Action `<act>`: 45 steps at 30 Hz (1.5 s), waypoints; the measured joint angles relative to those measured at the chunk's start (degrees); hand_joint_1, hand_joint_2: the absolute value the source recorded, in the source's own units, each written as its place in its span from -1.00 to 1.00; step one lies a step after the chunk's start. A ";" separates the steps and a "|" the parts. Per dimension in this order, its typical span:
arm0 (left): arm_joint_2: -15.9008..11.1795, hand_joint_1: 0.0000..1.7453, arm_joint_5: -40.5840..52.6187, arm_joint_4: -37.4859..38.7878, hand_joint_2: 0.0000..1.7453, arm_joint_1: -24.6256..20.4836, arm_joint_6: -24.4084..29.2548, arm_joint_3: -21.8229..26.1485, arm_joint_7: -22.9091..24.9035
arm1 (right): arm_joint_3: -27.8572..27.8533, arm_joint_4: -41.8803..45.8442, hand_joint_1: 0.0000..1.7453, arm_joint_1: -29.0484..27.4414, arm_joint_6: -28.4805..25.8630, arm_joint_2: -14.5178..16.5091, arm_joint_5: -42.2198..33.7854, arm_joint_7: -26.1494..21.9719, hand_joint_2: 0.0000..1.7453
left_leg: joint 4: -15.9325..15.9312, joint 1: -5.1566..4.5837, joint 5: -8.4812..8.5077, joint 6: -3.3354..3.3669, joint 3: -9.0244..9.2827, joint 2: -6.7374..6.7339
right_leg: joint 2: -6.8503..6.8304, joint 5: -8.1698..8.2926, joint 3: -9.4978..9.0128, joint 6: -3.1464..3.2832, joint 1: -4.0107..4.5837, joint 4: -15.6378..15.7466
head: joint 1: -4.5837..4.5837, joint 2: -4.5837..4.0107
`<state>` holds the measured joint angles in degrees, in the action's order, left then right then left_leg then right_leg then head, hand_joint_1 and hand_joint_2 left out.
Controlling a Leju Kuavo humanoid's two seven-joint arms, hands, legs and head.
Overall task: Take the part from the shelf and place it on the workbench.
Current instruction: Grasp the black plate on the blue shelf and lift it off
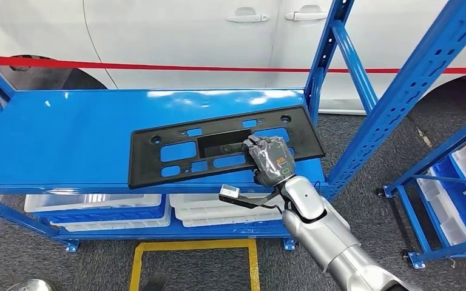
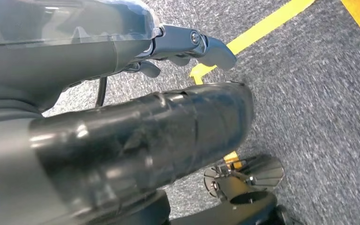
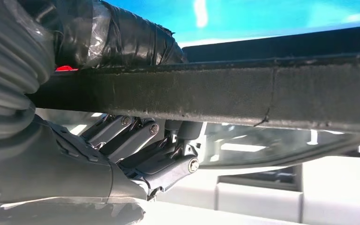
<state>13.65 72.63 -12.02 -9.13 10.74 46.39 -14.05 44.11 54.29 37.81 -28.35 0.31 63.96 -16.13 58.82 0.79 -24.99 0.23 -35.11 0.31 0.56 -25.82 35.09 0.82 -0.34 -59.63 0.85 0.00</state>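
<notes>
Part (image 1: 176, 151) on shelf (image 1: 60, 139), edge in right robot hand (image 1: 271, 159)

White car (image 1: 176, 36) behind red tape (image 1: 158, 65)

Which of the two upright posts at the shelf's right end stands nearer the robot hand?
The front post, slanting up from the shelf's front right corner beside the right robot hand; the rear post stands behind the black part.
</notes>
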 joint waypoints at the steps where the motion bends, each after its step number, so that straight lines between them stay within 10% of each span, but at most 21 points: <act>1: 0.07 -1.00 0.03 0.00 -1.00 -0.06 -0.03 -0.10 0.10 | -0.01 -0.01 1.00 0.00 0.68 0.80 -1.08 -0.64 1.00 | -0.14 0.11 0.15 0.26 0.05 -0.02 | -0.01 -0.06 0.05 -0.29 -0.07 0.04 | -0.01 0.00; 8: 0.58 -1.00 0.13 0.00 -1.00 -0.22 -0.12 -0.93 0.37 | 0.02 0.09 1.00 -0.21 3.80 3.38 -5.66 -2.17 1.00 | -0.74 0.43 0.43 1.64 0.47 0.00 | -0.26 -6.86 7.52 -1.70 -0.49 -15.44 | 0.06 0.00; 12: 0.70 -1.00 0.36 0.00 -1.00 -0.21 -0.16 -1.22 0.50 | -0.01 0.09 1.00 -0.15 5.55 4.01 -8.66 -3.12 1.00 | -0.24 0.30 -0.06 1.11 0.56 0.10 | -0.29 -0.34 2.22 -1.10 -0.37 -3.71 | 0.08 0.00; 18: 1.00 -1.00 0.26 0.00 -1.00 -0.22 -0.21 -1.38 0.49 | -0.30 0.22 1.00 0.03 3.42 5.41 -8.15 -2.62 1.00 | 0.88 0.23 -1.08 -0.57 -0.07 0.04 | -0.32 0.66 0.33 0.73 -0.20 0.43 | 0.01 0.00; 23: 1.01 -1.00 -0.06 0.00 -1.00 0.20 0.02 -1.38 0.50 | 0.23 4.96 1.00 0.29 1.12 5.65 0.17 2.34 1.00 | 15.86 0.41 -7.54 -1.36 -7.05 -0.02 | -0.49 0.67 0.06 1.63 -0.27 0.69 | -0.03 0.00; 29: 0.78 -1.00 0.55 0.00 -1.00 0.31 0.08 -1.67 0.25 | 2.77 12.74 1.00 2.37 3.37 5.87 7.31 6.11 1.00 | 0.47 0.14 -0.03 -0.56 0.21 -0.01 | -0.21 0.20 0.03 0.70 0.08 0.13 | -0.01 0.00; 33: 0.80 -1.00 0.94 0.00 -1.00 0.23 0.11 -2.34 0.09 | 4.39 15.68 1.00 3.30 4.83 6.74 8.68 7.49 1.00 | -0.57 0.25 0.12 0.61 0.55 0.15 | -0.29 -0.52 0.36 -0.43 0.06 -0.61 | 0.04 0.00; 37: 0.81 -1.00 0.48 0.00 -1.00 0.00 0.11 -2.57 -0.23 | 6.43 17.04 1.00 3.46 5.57 7.71 9.86 10.51 1.00 | -0.84 0.36 0.25 1.62 0.71 0.03 | -0.37 -6.22 5.68 -1.29 -0.26 -11.96 | 0.17 0.00; 39: 0.78 -1.00 0.04 0.00 -1.00 0.05 0.06 -2.57 -0.44 | 7.56 17.18 1.00 3.13 5.49 7.77 10.75 11.84 1.00 | -0.69 0.32 0.14 1.65 0.71 0.09 | -0.38 -6.08 6.93 -1.37 -0.39 -14.31 | 0.19 0.00; 42: 0.80 -1.00 -0.83 0.00 -1.00 0.24 0.01 -2.54 -0.84 | 8.95 17.83 1.00 2.03 4.78 7.77 14.59 15.63 1.00 | -0.45 0.30 -0.16 1.37 0.84 0.30 | -0.40 -0.97 2.60 -0.59 -0.25 -5.22 | 0.18 0.00; 45: 0.83 -1.00 -1.68 0.00 -1.00 0.57 0.11 -2.36 -1.32 | 9.94 18.53 1.00 0.10 3.15 7.86 18.10 19.29 1.00 | -0.41 0.23 -0.24 0.57 0.70 0.30 | -0.32 0.15 0.20 0.25 0.43 0.08 | 0.17 0.00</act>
<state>14.47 70.95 -12.02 -8.56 10.85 44.03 -15.37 54.05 72.82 37.90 -25.19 8.17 82.06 3.16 58.41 1.01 -25.23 0.80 -34.42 0.61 0.24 -25.67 35.29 1.07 0.09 -59.56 1.02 0.00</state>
